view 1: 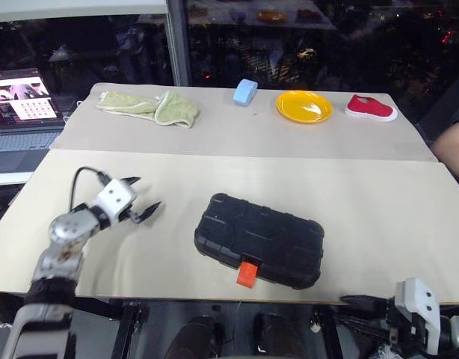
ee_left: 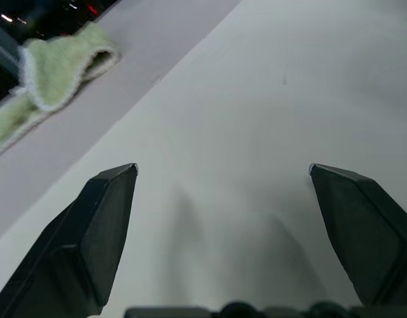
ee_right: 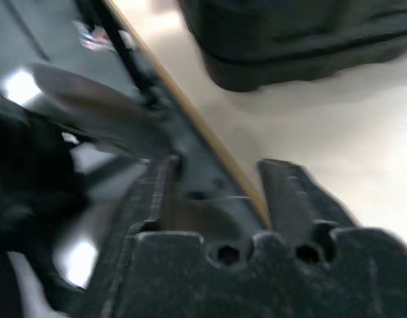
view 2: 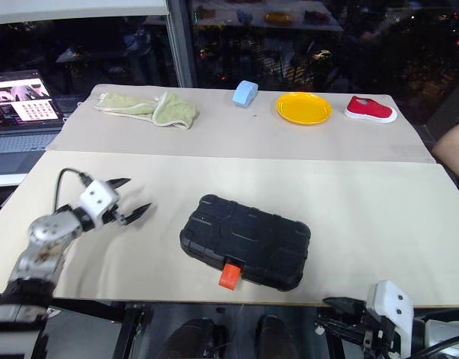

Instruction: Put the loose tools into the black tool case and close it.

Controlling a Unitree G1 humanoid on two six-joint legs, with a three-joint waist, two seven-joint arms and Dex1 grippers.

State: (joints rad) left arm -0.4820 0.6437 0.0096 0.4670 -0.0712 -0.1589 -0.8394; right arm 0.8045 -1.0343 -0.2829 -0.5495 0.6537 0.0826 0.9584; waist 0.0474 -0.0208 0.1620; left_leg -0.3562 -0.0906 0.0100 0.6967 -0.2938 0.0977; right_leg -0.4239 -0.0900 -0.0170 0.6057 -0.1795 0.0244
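Tool case (view 1: 259, 241) lies shut near the table's (view 1: 379, 217) near edge, orange latch (view 1: 247, 274) facing the robot, so packing looks done. Left gripper (view 1: 142, 202) hovers left of it, fingers spread, empty. Right gripper (ee_right: 217, 189) sits below the near edge, fingers slightly apart (nothing held).

Left pincer (ee_left: 223, 172) with its two black wedge-shaped fingers (ee_left: 91, 238) spread wide apart, nothing between them, above the pale beige flat desk (ee_left: 270, 99). A crumpled light-green terry cloth with a white edge (ee_left: 54, 73) lies on the desk well beyond the fingertips.
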